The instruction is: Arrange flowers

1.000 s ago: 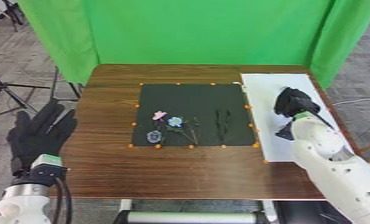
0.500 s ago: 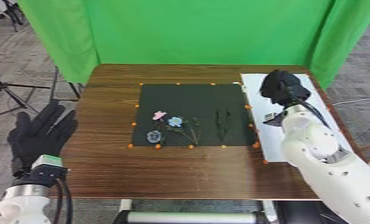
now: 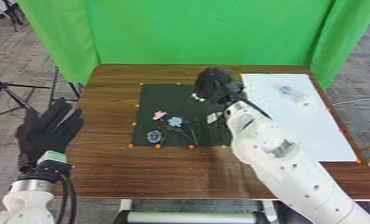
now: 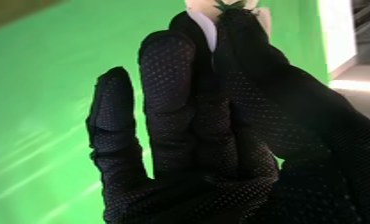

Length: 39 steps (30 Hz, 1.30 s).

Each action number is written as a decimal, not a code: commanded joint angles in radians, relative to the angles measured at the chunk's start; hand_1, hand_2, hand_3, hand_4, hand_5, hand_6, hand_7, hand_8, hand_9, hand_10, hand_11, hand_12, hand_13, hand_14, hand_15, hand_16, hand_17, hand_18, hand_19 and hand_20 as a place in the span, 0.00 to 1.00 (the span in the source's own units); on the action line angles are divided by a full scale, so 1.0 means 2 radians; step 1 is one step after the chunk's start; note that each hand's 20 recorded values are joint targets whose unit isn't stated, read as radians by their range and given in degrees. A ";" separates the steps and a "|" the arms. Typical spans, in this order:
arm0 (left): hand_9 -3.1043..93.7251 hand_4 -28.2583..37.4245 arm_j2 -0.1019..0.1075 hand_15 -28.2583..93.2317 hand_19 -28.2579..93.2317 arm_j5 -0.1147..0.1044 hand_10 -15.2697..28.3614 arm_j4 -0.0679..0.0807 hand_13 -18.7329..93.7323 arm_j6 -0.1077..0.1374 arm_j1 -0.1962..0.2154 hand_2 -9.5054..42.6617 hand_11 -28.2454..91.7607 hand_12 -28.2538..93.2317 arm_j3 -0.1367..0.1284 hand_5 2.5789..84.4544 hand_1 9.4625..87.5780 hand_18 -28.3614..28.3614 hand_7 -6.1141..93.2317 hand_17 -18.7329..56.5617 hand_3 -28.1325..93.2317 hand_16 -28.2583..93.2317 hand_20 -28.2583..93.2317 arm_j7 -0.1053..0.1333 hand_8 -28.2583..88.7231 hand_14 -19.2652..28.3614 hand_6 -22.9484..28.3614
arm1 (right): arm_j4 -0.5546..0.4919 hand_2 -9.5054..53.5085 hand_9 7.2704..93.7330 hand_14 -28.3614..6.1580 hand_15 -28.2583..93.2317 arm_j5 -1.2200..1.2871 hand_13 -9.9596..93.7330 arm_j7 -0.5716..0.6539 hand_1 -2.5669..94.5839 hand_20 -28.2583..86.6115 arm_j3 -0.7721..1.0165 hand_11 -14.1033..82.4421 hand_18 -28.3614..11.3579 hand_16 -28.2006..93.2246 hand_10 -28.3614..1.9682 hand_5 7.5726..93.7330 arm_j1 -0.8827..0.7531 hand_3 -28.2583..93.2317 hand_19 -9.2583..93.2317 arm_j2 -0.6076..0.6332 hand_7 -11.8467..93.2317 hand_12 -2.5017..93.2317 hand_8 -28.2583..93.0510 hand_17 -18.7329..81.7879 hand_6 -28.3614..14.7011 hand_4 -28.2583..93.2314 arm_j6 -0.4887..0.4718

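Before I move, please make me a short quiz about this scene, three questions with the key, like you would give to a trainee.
1. What is pinched by the fingers of the right hand?
a) a metal spoon
b) a pale flower
c) a red cup

2. True or false: the pink flower lies on the black mat.

3. Fill in one word, "straight" or "curled": the fingers of the left hand are ____.

Key: 1 b; 2 true; 3 straight.
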 commanded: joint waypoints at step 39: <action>0.29 0.00 -0.001 0.53 0.49 0.003 0.61 -0.002 0.27 0.025 -0.006 0.38 0.45 0.32 0.007 0.37 0.25 0.71 0.20 0.15 0.80 0.17 0.32 -0.001 0.15 0.64 0.50 | 0.018 0.00 0.60 0.62 0.66 -0.045 0.65 0.050 0.61 0.60 -0.023 0.31 0.20 0.59 0.58 0.66 0.003 0.82 0.83 -0.024 0.37 0.20 0.15 0.47 0.72 0.00 -0.101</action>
